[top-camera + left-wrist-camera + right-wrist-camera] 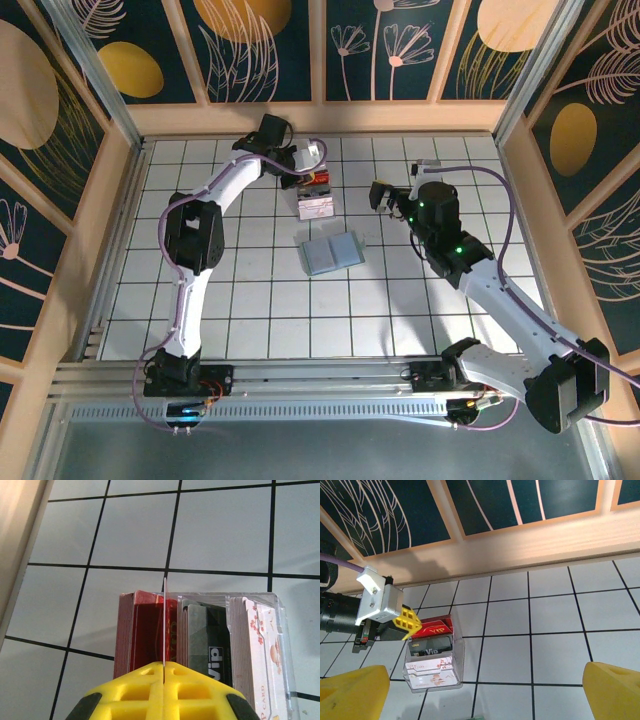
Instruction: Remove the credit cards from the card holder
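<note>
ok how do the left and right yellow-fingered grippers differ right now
The left gripper is shut, pinching a thin card seen edge-on; the right gripper is open and holds nothing. The left hangs above the clear plastic box of cards; the right stands apart beside it. Both have yellow fingers.

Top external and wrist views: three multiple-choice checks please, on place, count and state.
1. The card holder lies: A) flat on the table, apart from the clear box; B) inside the clear box; C) against the left wall.
2. Colour groups of cards in the box: A) one; B) three; C) five.
3. The left gripper is: A) wide open; B) shut on a thin card; C) shut on the card holder.
1 A: it lies flat, clear of the box. 2 B: red cards, black cards, white cards. 3 B: its yellow fingers pinch a card edge-on.
</note>
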Controlling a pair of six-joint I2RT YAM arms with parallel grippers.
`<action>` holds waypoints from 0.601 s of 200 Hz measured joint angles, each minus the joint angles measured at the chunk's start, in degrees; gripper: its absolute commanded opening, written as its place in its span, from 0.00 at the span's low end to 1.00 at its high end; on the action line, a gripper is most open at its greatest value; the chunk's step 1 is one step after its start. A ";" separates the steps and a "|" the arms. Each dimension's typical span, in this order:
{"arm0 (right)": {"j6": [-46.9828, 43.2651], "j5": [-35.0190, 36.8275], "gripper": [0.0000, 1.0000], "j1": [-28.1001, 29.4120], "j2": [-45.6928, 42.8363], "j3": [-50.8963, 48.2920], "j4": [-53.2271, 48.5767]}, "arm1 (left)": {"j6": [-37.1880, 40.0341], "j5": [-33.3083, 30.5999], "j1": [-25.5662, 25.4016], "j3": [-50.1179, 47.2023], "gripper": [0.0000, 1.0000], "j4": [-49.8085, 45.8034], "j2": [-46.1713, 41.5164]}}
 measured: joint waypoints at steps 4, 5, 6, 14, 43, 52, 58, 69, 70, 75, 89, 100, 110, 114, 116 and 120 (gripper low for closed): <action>0.00 0.00 0.99 0.00 0.00 0.00 0.00 | 0.02 0.00 0.00 0.11 0.00 -0.15 0.07; 0.00 0.00 0.99 0.00 0.00 0.00 0.00 | 0.02 0.00 0.00 0.11 0.00 -0.15 0.09; 0.00 -0.02 0.99 0.00 0.00 0.00 0.00 | 0.02 0.00 0.00 0.13 0.01 -0.17 0.09; 0.00 -0.02 0.99 0.00 0.00 0.00 0.00 | 0.02 0.00 0.00 0.26 0.05 -0.39 0.20; 0.02 -0.07 0.99 0.00 0.00 -0.24 0.07 | 0.24 -0.33 0.02 0.31 0.40 -1.09 0.46; 0.02 -0.20 0.99 0.00 0.00 -0.33 0.07 | 0.22 -0.44 0.07 0.31 0.40 -1.27 0.50; 0.00 -0.24 0.99 0.00 0.00 -0.37 0.11 | 0.22 -0.44 0.07 0.31 0.40 -1.33 0.52; 0.02 -0.24 0.99 0.00 0.00 -0.42 0.11 | 0.22 -0.44 0.07 0.31 0.40 -1.40 0.52; 0.02 -0.24 0.99 0.00 0.00 -0.42 0.11 | 0.22 -0.44 0.07 0.31 0.40 -1.40 0.52; 0.02 -0.26 0.99 0.00 0.00 -0.42 0.11 | 0.20 -0.44 0.07 0.31 0.40 -1.40 0.52; 0.02 -0.26 0.99 0.00 0.00 -0.42 0.13 | 0.20 -0.42 0.04 0.31 0.40 -1.46 0.52; 0.09 -0.26 0.99 0.00 0.00 -0.44 0.15 | 0.22 -0.39 0.07 0.31 0.40 -1.51 0.52; 0.46 -0.26 0.99 0.00 0.00 -0.50 0.26 | 0.20 -0.33 0.07 0.31 0.39 -1.60 0.52; 0.46 -0.26 0.99 0.00 0.00 -0.50 0.26 | 0.20 -0.24 0.07 0.31 0.39 -1.66 0.50; 0.52 -0.26 0.99 0.00 0.00 -0.52 0.28 | 0.20 -0.20 0.07 0.31 0.39 -1.68 0.50; 0.66 -0.24 0.99 0.00 0.00 -0.52 0.33 | 0.20 -0.17 0.07 0.31 0.39 -1.73 0.50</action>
